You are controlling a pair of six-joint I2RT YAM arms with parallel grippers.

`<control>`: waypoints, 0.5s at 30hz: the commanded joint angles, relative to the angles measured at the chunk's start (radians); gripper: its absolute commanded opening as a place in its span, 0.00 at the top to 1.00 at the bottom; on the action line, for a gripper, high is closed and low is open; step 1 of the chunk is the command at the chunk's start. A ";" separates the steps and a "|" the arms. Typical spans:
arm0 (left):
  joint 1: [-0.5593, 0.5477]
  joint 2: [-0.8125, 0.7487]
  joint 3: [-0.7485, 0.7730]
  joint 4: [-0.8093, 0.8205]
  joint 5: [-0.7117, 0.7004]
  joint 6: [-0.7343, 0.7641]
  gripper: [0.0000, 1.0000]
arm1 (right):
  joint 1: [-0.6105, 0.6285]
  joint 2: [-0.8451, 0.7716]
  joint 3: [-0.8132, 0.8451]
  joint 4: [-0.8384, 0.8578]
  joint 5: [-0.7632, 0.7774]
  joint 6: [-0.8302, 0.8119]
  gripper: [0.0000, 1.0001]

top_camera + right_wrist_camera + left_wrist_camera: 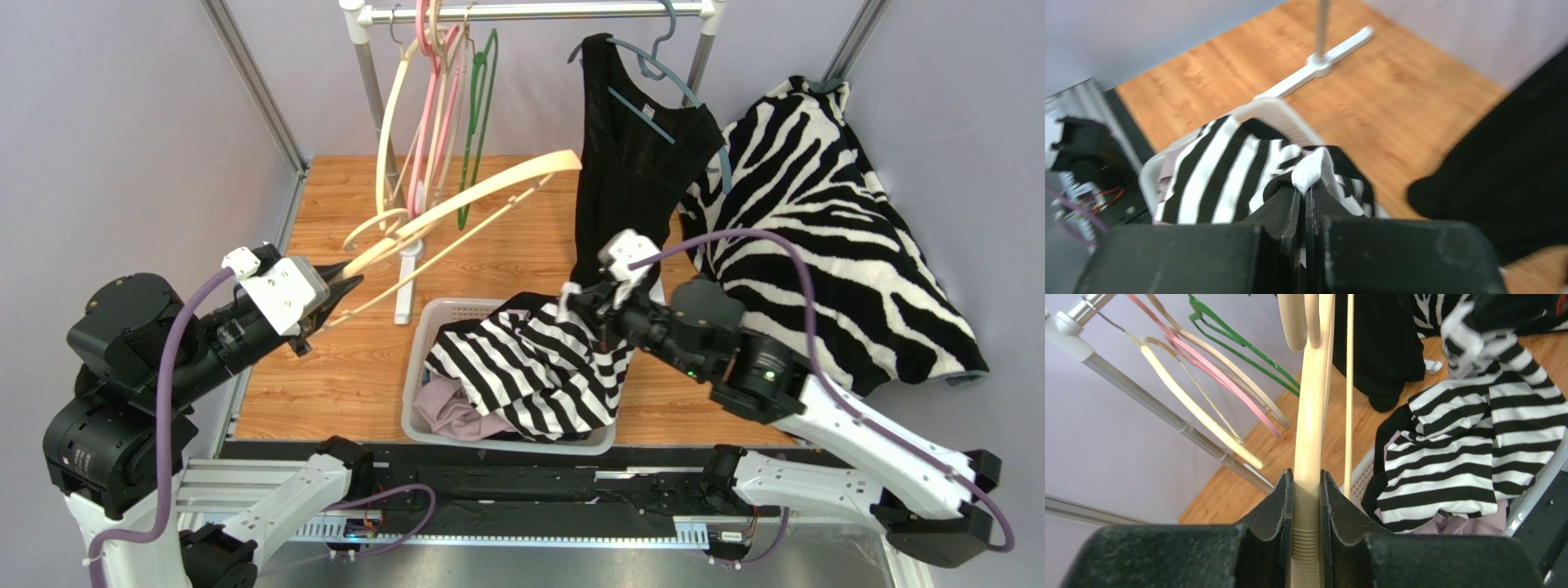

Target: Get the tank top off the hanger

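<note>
A: Entry one, left tool [339, 286]?
B: Clamped on one end of the cream hanger [491, 196], which is held raised to the basket's [416, 368] left.
A: Entry two, right tool [579, 303]?
B: Pinched tight on a fold of the striped tank top [540, 368], over the basket's right side.
A: Tank top location?
B: Heaped in the basket, spilling over its right rim, apart from the hanger. The basket stands on the wooden desk [331, 368].

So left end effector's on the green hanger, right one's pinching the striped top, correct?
No: left wrist view shows the left end effector clamped on the cream hanger; the green hanger hangs on the rail. Right end effector does pinch the striped top.
</note>
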 commanded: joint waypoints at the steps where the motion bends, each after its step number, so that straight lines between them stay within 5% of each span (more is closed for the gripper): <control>1: 0.023 0.024 0.040 0.082 0.035 -0.077 1.00 | 0.002 0.081 -0.133 0.188 -0.229 0.152 1.00; 15: 0.040 0.055 0.061 0.039 0.227 -0.081 1.00 | -0.008 0.301 -0.412 0.401 -0.240 0.457 1.00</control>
